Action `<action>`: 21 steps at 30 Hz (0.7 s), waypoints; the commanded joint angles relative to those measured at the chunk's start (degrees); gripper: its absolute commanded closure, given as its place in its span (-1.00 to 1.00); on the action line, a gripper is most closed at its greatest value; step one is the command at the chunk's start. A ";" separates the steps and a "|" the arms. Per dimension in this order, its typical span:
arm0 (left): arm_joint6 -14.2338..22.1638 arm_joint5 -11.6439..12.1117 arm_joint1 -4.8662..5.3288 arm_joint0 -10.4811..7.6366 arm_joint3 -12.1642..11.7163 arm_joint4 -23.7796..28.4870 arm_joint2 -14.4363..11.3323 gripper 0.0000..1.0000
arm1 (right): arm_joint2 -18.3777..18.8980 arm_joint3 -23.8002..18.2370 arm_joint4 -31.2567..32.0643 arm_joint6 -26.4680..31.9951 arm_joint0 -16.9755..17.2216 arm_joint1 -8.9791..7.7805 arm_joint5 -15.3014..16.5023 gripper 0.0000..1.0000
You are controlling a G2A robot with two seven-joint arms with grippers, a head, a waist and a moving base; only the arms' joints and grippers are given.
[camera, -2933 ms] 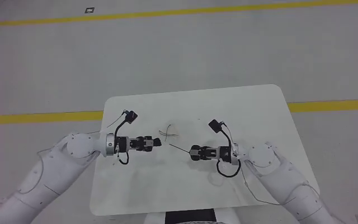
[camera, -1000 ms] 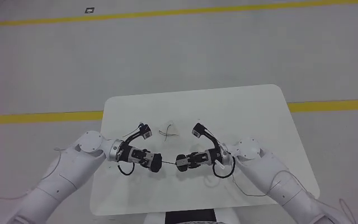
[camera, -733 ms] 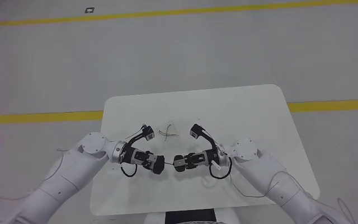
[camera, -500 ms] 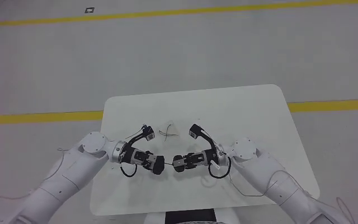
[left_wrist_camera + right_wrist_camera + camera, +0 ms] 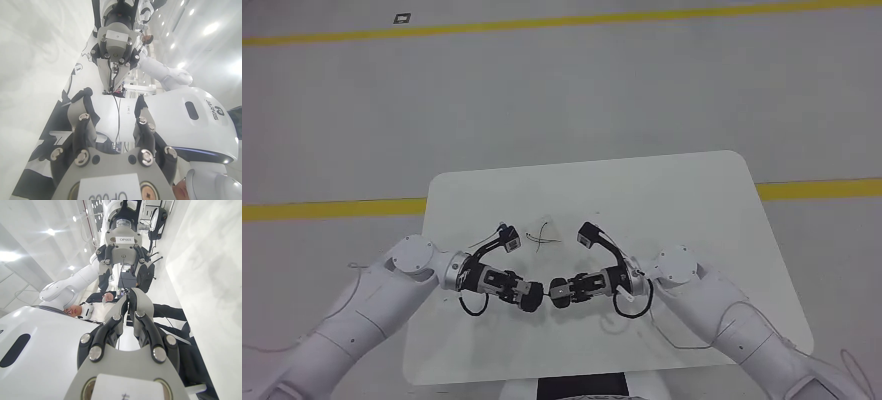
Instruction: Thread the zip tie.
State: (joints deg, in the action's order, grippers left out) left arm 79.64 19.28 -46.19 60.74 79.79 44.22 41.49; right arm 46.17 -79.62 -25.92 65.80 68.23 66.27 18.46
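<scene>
Above the front middle of the white table point(image 5: 692, 200), my two grippers face each other tip to tip. My right gripper point(image 5: 553, 293) point(image 5: 129, 294) is shut on a thin black zip tie point(image 5: 117, 117). The tie's free strand runs out of the right gripper's tips point(image 5: 111, 89) and passes between the spread fingers of my left gripper point(image 5: 535, 294) point(image 5: 114, 96), which is open. In the right wrist view the left gripper point(image 5: 122, 284) stands straight ahead with the zip tie point(image 5: 122, 275) lying along its middle.
A small tangle of spare black zip ties point(image 5: 540, 237) lies on the table just behind the grippers. The table's front edge is well in front of both wrists. A seated person shows in the room behind.
Both grippers have moved toward each other and toward the table's front, closing the gap until the tie's strand sits between the left gripper's fingers.
</scene>
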 commanded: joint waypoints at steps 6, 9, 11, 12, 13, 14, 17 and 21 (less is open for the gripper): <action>0.00 0.20 0.03 -0.75 -0.34 0.30 -1.24 0.16 | -0.19 0.39 -0.01 0.24 -0.22 0.12 -0.19 1.00; 0.00 0.20 0.08 -1.06 -0.50 0.53 -1.67 0.22 | -0.24 0.64 0.24 0.13 -0.30 0.15 -0.38 1.00; 0.00 0.20 0.11 -1.24 -0.57 0.65 -1.92 0.26 | -0.19 0.88 0.47 -0.08 -0.36 0.16 -0.47 1.00; 0.00 0.20 0.12 -1.31 -0.61 0.69 -2.02 0.26 | -0.16 0.98 0.61 -0.14 -0.40 0.15 -0.59 1.00; 0.00 0.20 0.14 -1.37 -0.62 0.73 -2.12 0.28 | -0.14 1.03 0.73 -0.18 -0.42 0.15 -0.67 1.00; 0.00 0.20 0.16 -1.46 -0.63 0.81 -2.23 0.28 | -0.08 1.20 0.92 -0.35 -0.43 0.13 -0.84 1.00; 0.00 0.20 0.20 -1.69 -0.69 0.97 -2.47 0.32 | -0.01 1.44 1.90 -0.80 -0.54 0.08 -1.60 1.00; 0.00 0.20 0.19 -2.01 -0.95 1.06 -2.85 0.34 | 0.15 1.40 2.84 -1.43 -0.44 0.00 -2.16 1.00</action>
State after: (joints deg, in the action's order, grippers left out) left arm 79.64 19.48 -45.98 58.81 78.94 45.29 38.76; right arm 46.27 -78.14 -22.87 64.40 67.67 66.27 16.28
